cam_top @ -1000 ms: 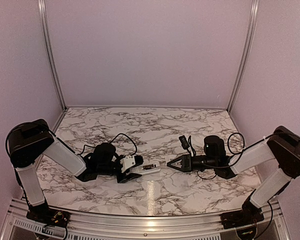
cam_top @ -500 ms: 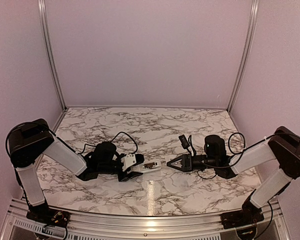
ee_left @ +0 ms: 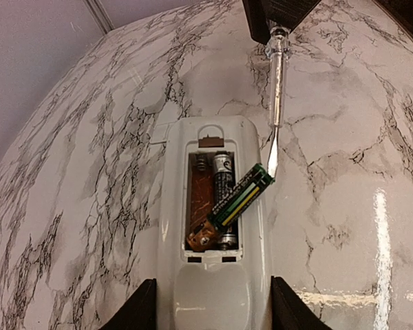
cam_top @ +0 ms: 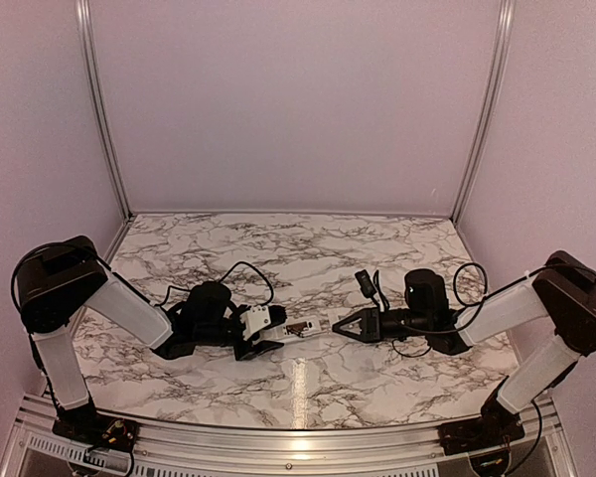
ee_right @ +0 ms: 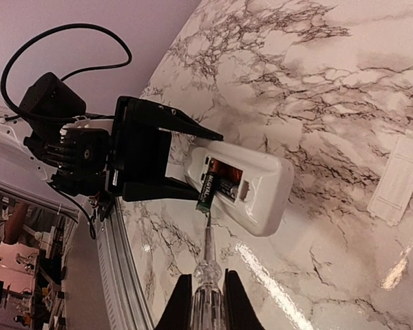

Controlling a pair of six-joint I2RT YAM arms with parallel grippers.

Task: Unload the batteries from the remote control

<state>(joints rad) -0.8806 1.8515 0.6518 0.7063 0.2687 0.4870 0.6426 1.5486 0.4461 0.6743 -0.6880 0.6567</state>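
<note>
Left gripper [ee_left: 213, 302] clamps remote control [ee_left: 172, 206], right gripper [ee_right: 206, 302] clamps screwdriver [ee_left: 276, 82], near front edge. Tilted battery [ee_left: 241, 199]: light, slippery; pinch mid-barrel.

Both my arms stretch low toward centre frame, left hand [cam_top: 269, 334] clamped on the remote control [ee_left: 213, 295], right hand [cam_top: 341, 325] gripping a screwdriver [ee_right: 207, 265].

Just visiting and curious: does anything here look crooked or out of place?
Yes. One battery sits askew in the open compartment of the remote control, one end lifted over the edge at the screwdriver tip, while the other battery lies flat. The cover lies apart on the table.
</note>
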